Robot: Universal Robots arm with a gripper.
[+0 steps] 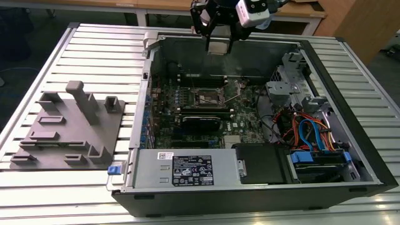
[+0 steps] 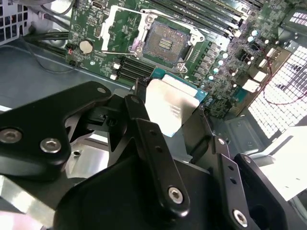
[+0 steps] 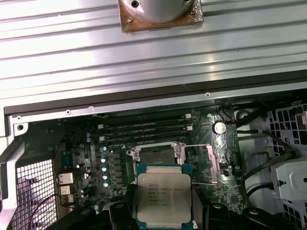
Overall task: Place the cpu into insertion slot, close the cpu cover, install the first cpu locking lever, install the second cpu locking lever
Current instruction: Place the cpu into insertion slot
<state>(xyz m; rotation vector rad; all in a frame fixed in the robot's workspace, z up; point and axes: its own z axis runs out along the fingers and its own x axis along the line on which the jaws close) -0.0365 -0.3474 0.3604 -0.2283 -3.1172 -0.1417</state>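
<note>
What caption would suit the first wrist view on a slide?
Gripper holds the cpu above the open computer case, the empty insertion slot in sight.

So the whole thing sits on a table (image 1: 93, 42) whose top is all silver ribbed slats (image 3: 144, 62), easy to spot in the first wrist view too. Light from above bounces off the metal, brightest along the near edge. Past the far edge there's a wooden desk (image 1: 162, 5), plus a wooden cabinet (image 1: 366, 23) over at the exterior view's far right. The floor (image 1: 25, 42) is dark and greyish, peeking out on both sides of the table.
</note>
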